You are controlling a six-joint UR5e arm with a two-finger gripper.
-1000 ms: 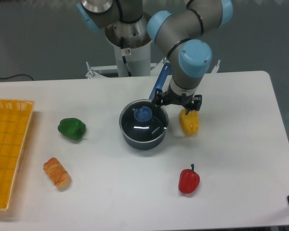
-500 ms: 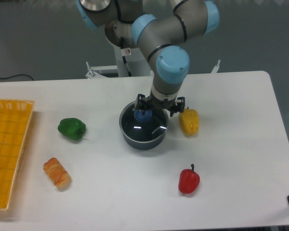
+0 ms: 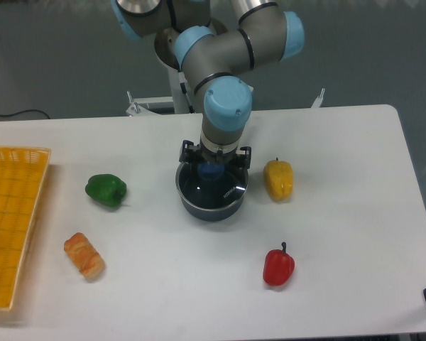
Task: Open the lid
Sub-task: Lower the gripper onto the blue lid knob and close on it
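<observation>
Even, diffuse overhead light falls on the white table (image 3: pixel 341 234), which reads bright but not blown out. Shadows are soft and short, hugging the peppers and the pan (image 3: pixel 211 206). A small white glare streak sits on the lid (image 3: pixel 214 190). The picture is slightly soft and grainy, and the grey background is dimmer.

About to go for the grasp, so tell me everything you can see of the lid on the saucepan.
The lid is a round, clear glass-looking disc with a thin rim and a blue knob at its centre. It lies flat on the dark blue saucepan, covering the mouth, so it is not yet opened. Light glints off the glass. The gripper hangs directly over the knob, a finger on either side; whether the fingers touch the knob cannot be told from this view.
</observation>
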